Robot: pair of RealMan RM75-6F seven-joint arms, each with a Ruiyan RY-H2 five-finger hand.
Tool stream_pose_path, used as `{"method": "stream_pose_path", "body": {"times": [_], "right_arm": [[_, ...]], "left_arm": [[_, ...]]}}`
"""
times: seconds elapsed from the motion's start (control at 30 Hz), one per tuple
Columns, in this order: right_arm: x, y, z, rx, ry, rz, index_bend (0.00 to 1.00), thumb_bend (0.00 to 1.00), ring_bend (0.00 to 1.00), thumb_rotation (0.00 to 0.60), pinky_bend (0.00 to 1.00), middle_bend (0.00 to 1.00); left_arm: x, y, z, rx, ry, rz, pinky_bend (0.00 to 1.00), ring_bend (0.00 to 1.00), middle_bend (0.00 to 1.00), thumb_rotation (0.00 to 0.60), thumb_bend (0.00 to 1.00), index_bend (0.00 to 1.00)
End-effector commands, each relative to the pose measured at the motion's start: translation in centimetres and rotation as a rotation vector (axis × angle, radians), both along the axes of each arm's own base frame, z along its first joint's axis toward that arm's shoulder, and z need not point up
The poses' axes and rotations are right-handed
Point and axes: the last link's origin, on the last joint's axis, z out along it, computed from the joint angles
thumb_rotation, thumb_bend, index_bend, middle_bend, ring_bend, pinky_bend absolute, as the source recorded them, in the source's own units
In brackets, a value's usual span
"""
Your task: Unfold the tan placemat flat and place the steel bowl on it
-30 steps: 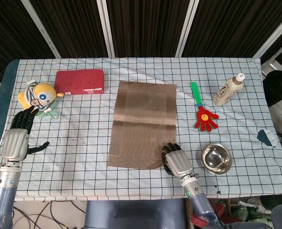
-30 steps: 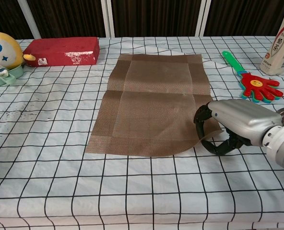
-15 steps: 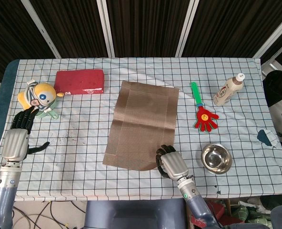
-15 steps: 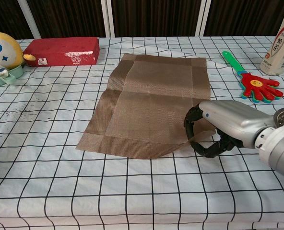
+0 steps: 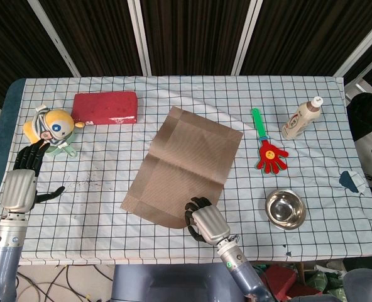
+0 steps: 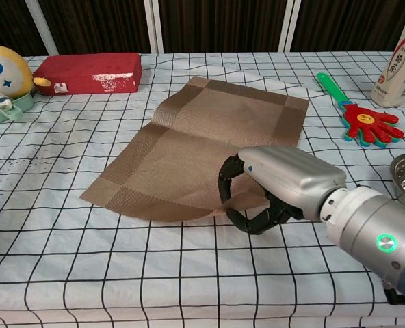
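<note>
Fingers (image 6: 238, 179) of the right hand (image 5: 206, 225) are pinched on the near corner of the tan placemat (image 5: 181, 166), lifted off the desk (image 5: 110, 207), seemingly so it can be dragged. The placemat is spread at frame centre, its long axis slanting lower left to upper right. The steel bowl (image 5: 285, 209) sits lower right; the left hand's (image 5: 21, 182) fingers are spread, holding nothing.

The head view looked steeply down on the whole surface (image 5: 110, 207); the chest view faced across it, low and nearer.
</note>
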Motion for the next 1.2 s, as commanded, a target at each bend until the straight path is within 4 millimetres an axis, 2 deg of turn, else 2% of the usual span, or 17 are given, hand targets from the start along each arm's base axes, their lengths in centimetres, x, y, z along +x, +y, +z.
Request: {"method": "stream_pose_path", "body": {"times": [0.03,0.27,0.53,0.77,1.0,1.2], "right_arm": [[0.4,0.4,-0.2,0.013,-0.008,0.006,0.69,0.45,0.15,0.600,0.17,0.29],[1.1,2.2,-0.1,0.045,-0.030,0.027,0.70,0.45,0.15,0.600,0.17,0.29],[0.3,3.0,1.5,0.038,-0.029,0.005,0.71,0.45,0.15,0.600,0.17,0.29],[-1.3,1.9,3.2,-0.010,0.028,-0.040,0.72,0.45,0.15,0.600,0.17,0.29],[-3.6,0.0,6.0,-0.071,0.111,-0.139,0.73,0.45,0.15,0.600,0.17,0.29],[-4.6,-1.4,8.2,-0.109,0.167,-0.189,0.74,0.45,0.15,0.600,0.17,0.29]], "left_arm": [[0.0,0.0,0.0,0.000,-0.001,0.000,0.05,0.00,0.00,0.600,0.01,0.00],[0.0,0.0,0.0,-0.001,-0.004,0.000,0.05,0.00,0.00,0.600,0.01,0.00],[0.1,0.0,-0.1,-0.002,-0.004,-0.002,0.05,0.00,0.00,0.600,0.01,0.00],[0.1,-0.1,-0.1,-0.003,-0.009,-0.001,0.05,0.00,0.00,0.600,0.01,0.00],[0.2,-0.1,-0.1,-0.005,-0.012,-0.001,0.05,0.00,0.00,0.600,0.01,0.00],[0.2,-0.1,-0.1,-0.004,-0.014,0.002,0.05,0.00,0.00,0.600,0.01,0.00]]}}
